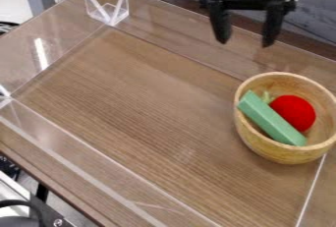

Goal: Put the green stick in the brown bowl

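- The hand (pixel 247 30) hangs wide open and empty, at about 11 o'clock from the brown bowl (pixel 284 148).
- The green stick (pixel 269 119) lies inside the bowl, beside a red toy (pixel 297 111).

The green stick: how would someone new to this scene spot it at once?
Find the brown bowl at the right of the wooden table. The green stick lies slanted inside it beside a round red toy; it is the only flat, long, mint-green piece.
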You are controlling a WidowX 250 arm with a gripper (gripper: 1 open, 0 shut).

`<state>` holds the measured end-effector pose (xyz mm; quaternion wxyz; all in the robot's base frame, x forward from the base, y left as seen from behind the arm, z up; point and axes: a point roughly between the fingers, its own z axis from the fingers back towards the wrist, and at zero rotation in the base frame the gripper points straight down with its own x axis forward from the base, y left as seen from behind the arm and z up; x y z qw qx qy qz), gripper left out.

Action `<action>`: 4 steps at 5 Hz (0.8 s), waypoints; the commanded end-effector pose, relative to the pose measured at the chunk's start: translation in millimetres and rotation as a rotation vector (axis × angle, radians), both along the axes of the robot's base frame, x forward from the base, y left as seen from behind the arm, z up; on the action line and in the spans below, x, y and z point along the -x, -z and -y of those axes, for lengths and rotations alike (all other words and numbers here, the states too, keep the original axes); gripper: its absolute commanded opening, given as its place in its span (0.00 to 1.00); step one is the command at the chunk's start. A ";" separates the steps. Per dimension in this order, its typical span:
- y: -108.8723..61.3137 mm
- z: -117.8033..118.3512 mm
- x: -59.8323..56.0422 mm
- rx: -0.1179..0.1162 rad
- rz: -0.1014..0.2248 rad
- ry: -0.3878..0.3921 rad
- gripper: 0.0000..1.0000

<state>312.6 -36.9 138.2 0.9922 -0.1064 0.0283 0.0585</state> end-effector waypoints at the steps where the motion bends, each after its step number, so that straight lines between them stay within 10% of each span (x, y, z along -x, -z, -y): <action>1: -14.4 -3.6 -4.5 -0.013 0.072 0.262 1.00; 2: -23.0 -2.1 -6.5 -0.015 0.114 0.424 1.00; 4: -28.4 -11.2 0.0 -0.041 0.167 0.357 1.00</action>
